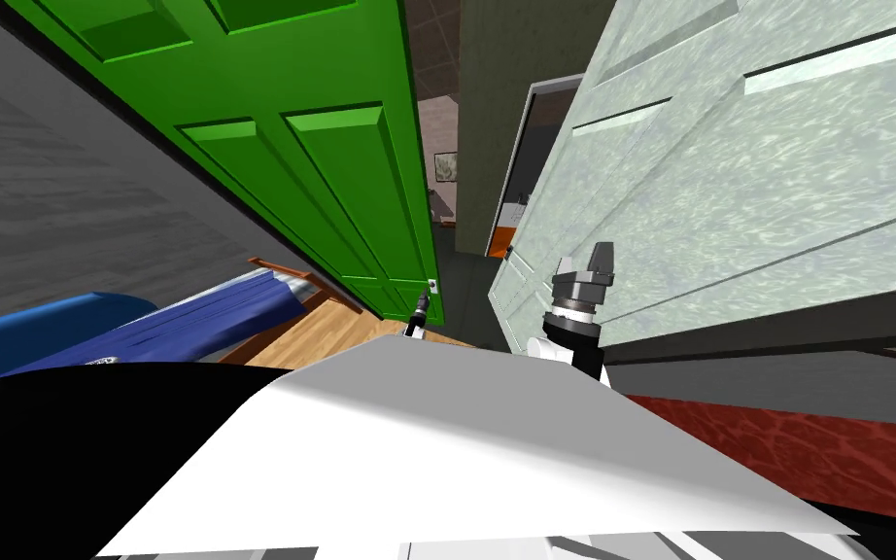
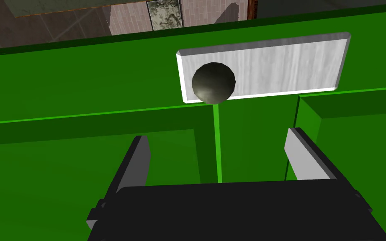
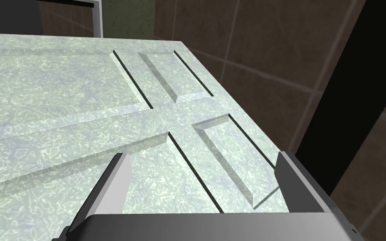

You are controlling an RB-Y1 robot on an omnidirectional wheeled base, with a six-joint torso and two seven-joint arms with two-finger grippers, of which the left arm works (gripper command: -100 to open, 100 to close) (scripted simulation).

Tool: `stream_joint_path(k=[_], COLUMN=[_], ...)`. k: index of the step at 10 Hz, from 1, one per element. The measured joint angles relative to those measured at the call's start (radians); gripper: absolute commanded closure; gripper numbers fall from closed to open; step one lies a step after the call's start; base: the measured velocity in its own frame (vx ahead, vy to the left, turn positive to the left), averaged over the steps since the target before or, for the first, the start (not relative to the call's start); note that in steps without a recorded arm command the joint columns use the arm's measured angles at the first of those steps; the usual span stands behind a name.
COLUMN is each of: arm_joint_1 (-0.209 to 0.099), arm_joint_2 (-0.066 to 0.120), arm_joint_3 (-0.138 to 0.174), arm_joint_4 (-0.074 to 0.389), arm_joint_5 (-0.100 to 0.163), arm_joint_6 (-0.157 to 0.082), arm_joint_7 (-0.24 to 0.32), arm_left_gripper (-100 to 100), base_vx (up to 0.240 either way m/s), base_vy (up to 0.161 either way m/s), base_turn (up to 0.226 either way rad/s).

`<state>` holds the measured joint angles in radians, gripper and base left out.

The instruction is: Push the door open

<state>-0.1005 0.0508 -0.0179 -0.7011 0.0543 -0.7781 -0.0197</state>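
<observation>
Left wrist view: left gripper (image 2: 217,138) fingers (image 2: 140,162) apart by knob (image 2: 213,82), green door (image 2: 62,92) cropped | right gripper (image 3: 202,155) fingers apart

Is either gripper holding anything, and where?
Nothing. Left gripper jaws open near the knob on the green door; right gripper jaws open facing the pale door.

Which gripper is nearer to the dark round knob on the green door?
Left. The left gripper, open, faces the green door with the knob just beyond its fingertips. The right gripper, also open, is at the pale marbled door, apart from the knob.
</observation>
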Motion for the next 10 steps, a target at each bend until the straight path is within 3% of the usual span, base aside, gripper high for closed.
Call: stream_joint_path(k=[4, 5, 10], arm_joint_1=[-0.001, -0.001, -0.001], arm_joint_2=[-0.010, -0.011, -0.010], arm_joint_3=[0.008, 0.007, 0.007], arm_joint_4=[0.007, 0.006, 0.009], arm_joint_5=[0.004, 0.004, 0.003], arm_joint_6=[-0.011, -0.013, -0.008], arm_joint_7=[-0.004, -0.004, -0.004], arm_left_gripper=[-100, 100, 100], base_vx=[0.177, -0.021, -0.014], base_vy=[-0.009, -0.002, 0.001], base_turn=[-0.018, -0.003, -0.003])
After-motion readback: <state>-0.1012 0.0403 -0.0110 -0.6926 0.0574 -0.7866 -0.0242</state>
